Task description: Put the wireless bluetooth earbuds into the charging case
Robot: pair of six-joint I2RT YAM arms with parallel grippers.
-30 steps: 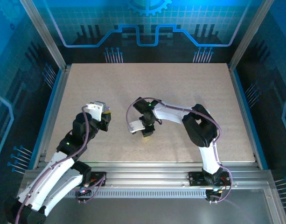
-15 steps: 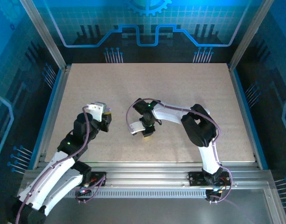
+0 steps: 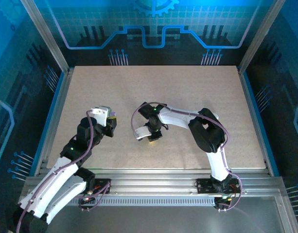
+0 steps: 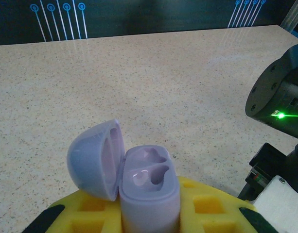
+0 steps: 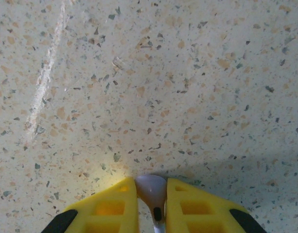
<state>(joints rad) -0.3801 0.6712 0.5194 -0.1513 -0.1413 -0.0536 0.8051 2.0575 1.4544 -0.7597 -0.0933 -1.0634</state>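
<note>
Fingers (image 4: pixel 209 206) of the left gripper (image 4: pixel 149 216), yellow and blocky with square hollows in their faces, clamp the small round charging case of pale lavender plastic (image 4: pixel 149 199) from either side. The case stands upright between them, held by its lower half. Its domed lid (image 4: pixel 95 160) is swung open on a hinge and leans away to the left in the left wrist view. Two shaped recesses (image 4: pixel 151 172) show in the glossy top face of the base, side by side. Beyond the case lies the beige speckled table (image 4: pixel 139 82), and at the right edge of that view stands the dark body of the right arm (image 4: pixel 277 94) with a green light lit on it.

The right gripper (image 5: pixel 151 191) points down at the table, its yellow fingers drawn close together on a tiny pale lavender-white earbud (image 5: pixel 149 187). The rounded end of the earbud sits between the fingertips, and a small dark oval marks the narrow part further in. Whether the earbud touches the surface cannot be told.

In the top external view the left gripper is raised at the left of the table. The right gripper is near the table's middle, with bare tabletop between the two.
</note>
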